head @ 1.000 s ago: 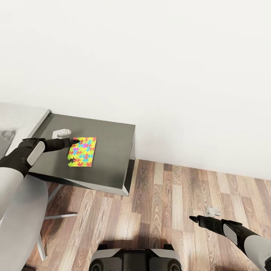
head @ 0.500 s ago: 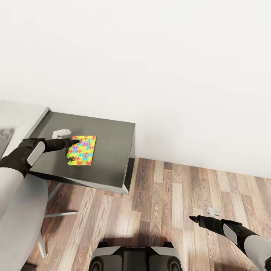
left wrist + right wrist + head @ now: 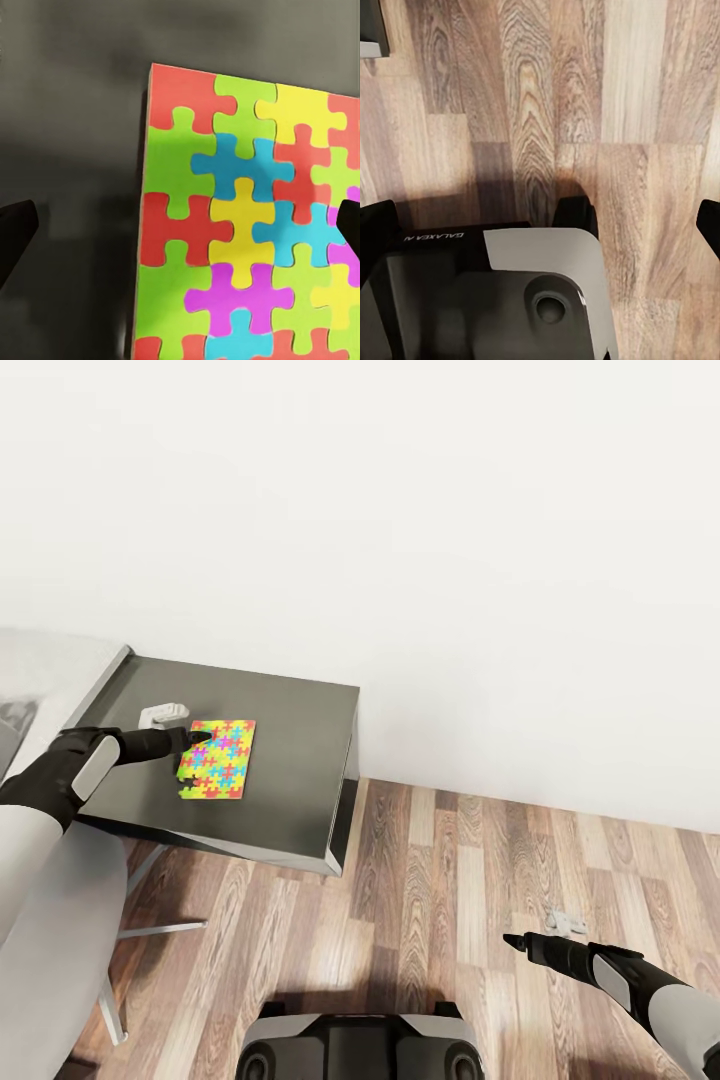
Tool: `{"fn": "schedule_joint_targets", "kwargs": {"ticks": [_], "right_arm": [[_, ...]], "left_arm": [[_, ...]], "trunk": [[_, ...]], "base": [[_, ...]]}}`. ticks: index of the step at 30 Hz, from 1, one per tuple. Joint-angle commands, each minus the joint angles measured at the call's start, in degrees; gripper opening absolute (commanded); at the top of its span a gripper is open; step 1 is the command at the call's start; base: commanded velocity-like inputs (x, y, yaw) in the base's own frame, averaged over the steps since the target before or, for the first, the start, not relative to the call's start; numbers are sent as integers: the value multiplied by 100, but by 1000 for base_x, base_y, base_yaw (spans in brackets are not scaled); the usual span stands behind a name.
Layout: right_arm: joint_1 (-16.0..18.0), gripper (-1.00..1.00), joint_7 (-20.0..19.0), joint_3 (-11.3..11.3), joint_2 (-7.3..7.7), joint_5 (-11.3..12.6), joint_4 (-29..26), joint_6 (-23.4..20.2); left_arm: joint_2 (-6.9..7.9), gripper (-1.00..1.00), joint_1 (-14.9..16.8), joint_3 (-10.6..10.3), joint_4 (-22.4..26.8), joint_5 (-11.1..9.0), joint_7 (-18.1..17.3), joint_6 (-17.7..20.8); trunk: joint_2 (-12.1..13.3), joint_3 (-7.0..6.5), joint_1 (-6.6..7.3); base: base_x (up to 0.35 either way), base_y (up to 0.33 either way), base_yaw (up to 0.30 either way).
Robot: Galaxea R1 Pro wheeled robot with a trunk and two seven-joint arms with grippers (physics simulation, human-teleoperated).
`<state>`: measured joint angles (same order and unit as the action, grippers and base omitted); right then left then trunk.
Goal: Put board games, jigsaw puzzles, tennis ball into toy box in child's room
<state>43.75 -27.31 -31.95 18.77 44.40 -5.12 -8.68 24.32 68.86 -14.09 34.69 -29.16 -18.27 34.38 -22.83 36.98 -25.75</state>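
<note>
1 multicoloured flat jigsaw puzzle board (image 3: 218,760), a thin rectangle of interlocking red, green, yellow, blue and pink pieces, lies flat on the dark grey lower section of the bench (image 3: 290,760), near its middle and clear of the edges. Just beside its far-left corner sits a small pale grey fitting (image 3: 164,712); what it is cannot be told.

Left end effector (image 3: 198,737): black fingers reach in from the left, low over the bench top, tips at the puzzle's far-left corner. Left wrist view confirms it is released: 2 dark fingertips (image 3: 15,232) stand wide apart, one over bare bench, the other over the puzzle (image 3: 247,217), so they straddle the board's long edge. Judgement: this is a set-up for an edge pinch, since a board this thin and flat offers no other purchase; contact not yet evident.

Bench edge drops to a wood-plank floor (image 3: 450,880) against a plain white wall (image 3: 450,560).

Right end effector (image 3: 517,940): held low over the floor, well apart from the bench, likely parked out of the way. Right wrist view looks down on planks and the robot's dark base (image 3: 495,300), with fingertips at opposite margins, so it is released and empty.
</note>
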Motion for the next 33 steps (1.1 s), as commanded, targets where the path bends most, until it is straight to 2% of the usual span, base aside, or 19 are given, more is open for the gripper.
{"fn": "schedule_joint_targets", "kwargs": {"ticks": [1,10,21,33], "right_arm": [[2,100,-11,-30,4,60,-6,-38],[2,100,-11,-30,4,60,-6,-36],[2,100,-1,-30,4,60,-6,-13],[2,100,-2,-30,4,60,-6,-11]], "left_arm": [[7,100,5,-24,3,-19,-2,16],[10,100,5,-25,3,-19,-8,16],[6,100,5,-30,3,-20,-10,16],[8,100,5,-31,3,-18,-10,16]], "trunk": [[-9,7,-3],[-9,7,-3],[-9,7,-3],[-9,7,-3]], "base": [[0,0,0],[0,-121,0],[0,-22,0],[0,-155,0]]}}
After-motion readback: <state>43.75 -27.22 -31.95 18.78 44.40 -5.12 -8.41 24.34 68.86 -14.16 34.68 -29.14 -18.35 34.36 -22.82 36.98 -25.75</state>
